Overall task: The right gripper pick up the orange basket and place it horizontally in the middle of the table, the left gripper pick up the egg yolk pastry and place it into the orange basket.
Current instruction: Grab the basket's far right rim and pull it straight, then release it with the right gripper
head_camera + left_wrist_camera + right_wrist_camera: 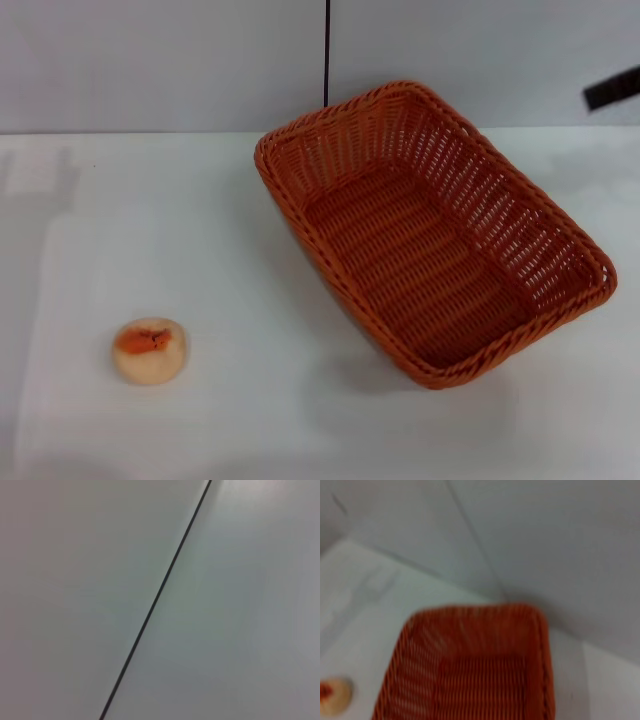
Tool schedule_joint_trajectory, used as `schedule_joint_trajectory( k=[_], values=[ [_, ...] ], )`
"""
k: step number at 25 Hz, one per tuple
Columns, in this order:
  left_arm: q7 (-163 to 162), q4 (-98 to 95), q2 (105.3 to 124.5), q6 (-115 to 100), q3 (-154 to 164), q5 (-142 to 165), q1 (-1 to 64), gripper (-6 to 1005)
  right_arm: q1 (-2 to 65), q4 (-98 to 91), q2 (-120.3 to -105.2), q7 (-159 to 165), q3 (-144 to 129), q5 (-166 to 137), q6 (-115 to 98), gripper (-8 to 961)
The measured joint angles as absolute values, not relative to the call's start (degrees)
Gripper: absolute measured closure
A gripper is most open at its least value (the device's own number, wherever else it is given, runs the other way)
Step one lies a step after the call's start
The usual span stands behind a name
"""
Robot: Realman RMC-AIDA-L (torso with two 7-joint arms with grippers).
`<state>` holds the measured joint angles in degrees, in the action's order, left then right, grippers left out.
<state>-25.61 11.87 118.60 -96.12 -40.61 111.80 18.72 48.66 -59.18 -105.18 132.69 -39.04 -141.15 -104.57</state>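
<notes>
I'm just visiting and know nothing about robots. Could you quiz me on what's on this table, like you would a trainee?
1. True or false: the small round beige pastry with the orange-red patch already lies inside the large orange woven wicker basket.
2. On which side of the basket does the pastry sit in the head view: A) the robot's left, B) the robot's right, C) behind it?
3. How does the basket lie on the plain white table: square to its edge or at an angle?

Key: 1 false, it rests on the table, apart from the basket. 2 A. 3 at an angle, and empty.
</notes>
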Motion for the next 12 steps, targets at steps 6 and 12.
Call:
schedule_joint_trajectory(
  k=[6,12],
  values=[
    [-25.64,11.86,118.66,-95.84,-39.67,111.86,18.68,215,48.38,-58.08,-107.6,133.3,-44.94,-143.5,-101.85,242],
    [-25.67,11.89,118.65,-95.57,-39.19,111.88,18.57,214,48.67,-56.44,-109.48,132.86,-45.99,-148.32,-99.58,159]
  ],
)
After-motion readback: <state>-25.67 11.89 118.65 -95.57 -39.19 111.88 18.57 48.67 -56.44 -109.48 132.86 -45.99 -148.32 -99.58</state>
